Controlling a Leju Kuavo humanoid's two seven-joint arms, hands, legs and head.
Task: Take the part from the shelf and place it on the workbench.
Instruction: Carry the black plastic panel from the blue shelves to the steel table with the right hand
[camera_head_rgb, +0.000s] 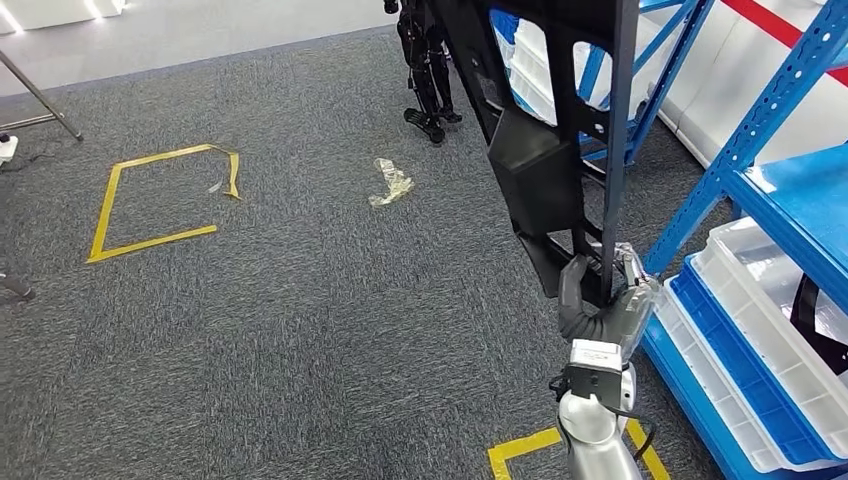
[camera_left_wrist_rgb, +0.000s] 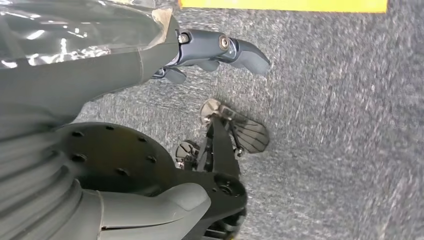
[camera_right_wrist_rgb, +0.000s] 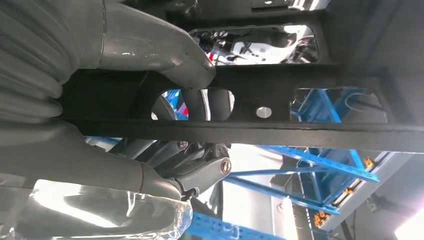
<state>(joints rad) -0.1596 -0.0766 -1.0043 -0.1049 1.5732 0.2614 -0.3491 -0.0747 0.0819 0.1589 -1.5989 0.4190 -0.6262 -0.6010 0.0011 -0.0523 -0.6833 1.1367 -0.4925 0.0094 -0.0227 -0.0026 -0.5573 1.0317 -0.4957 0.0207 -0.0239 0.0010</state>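
Note:
A large black plastic frame part (camera_head_rgb: 545, 150) with cut-out windows stands nearly upright in the air at the right of the head view. My right hand (camera_head_rgb: 600, 305) grips its lower edge, thumb on one side and fingers on the other. In the right wrist view the thumb (camera_right_wrist_rgb: 165, 50) and dark fingers (camera_right_wrist_rgb: 195, 162) wrap a black bar of the part (camera_right_wrist_rgb: 280, 132). My left hand (camera_left_wrist_rgb: 215, 55) hangs over the grey carpet with its fingers loosely apart and nothing in it.
A blue shelf rack (camera_head_rgb: 770, 120) stands at the right, with white and blue trays (camera_head_rgb: 760, 330) on its low level. Yellow tape squares (camera_head_rgb: 150, 205) mark the grey carpet. A crumpled clear wrapper (camera_head_rgb: 390, 182) lies on the floor. Another robot's dark legs (camera_head_rgb: 425, 70) stand behind.

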